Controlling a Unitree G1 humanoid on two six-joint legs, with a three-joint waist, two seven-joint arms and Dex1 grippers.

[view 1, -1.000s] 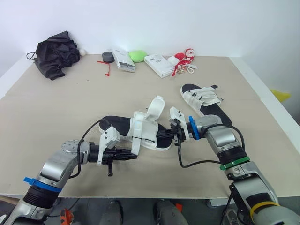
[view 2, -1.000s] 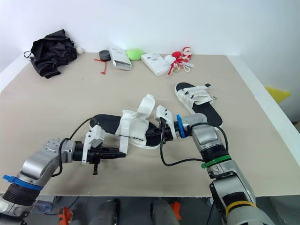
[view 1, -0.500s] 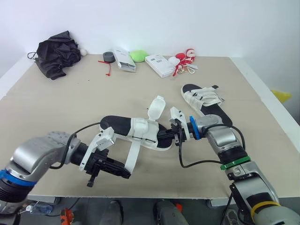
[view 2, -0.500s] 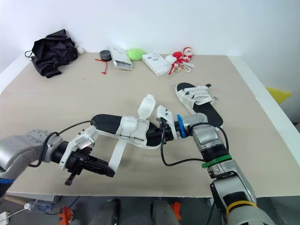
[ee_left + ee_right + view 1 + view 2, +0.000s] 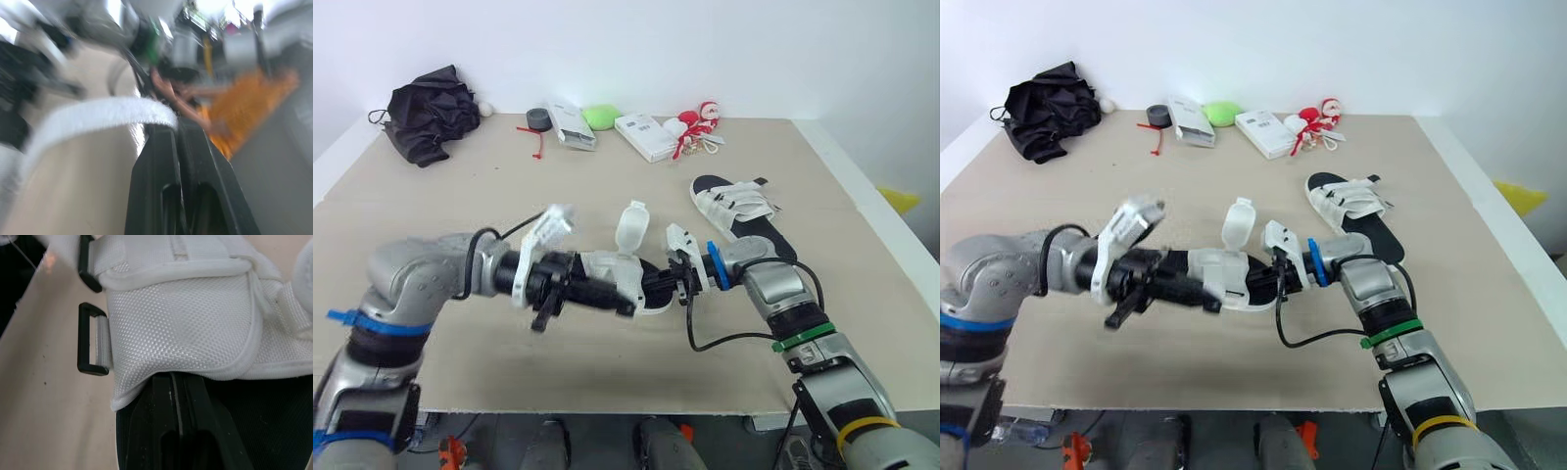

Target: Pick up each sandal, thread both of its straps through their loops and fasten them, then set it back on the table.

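An unfastened white sandal [image 5: 612, 272] with a black sole lies at the table's middle, one strap flap [image 5: 628, 227] standing upright. My left gripper [image 5: 626, 300] is raised above the sandal, shut on a white strap [image 5: 98, 115] that crosses its fingertips. From the right, my right gripper [image 5: 674, 284] is shut on the sandal's black sole [image 5: 274, 431] under the white upper, beside two black loops [image 5: 92, 339]. A second sandal [image 5: 739, 211] with its straps closed lies on the table farther back right.
Along the back edge sit a black bag [image 5: 431, 113], a tape roll [image 5: 538, 119], two white boxes [image 5: 570, 125], a green object [image 5: 600, 116] and a red-and-white toy [image 5: 697, 122]. The table's front edge [image 5: 607, 406] runs close below both arms.
My left gripper swung from near the front edge up and right to above the sandal, carrying the strap end with it. The right gripper and the sandal stayed put.
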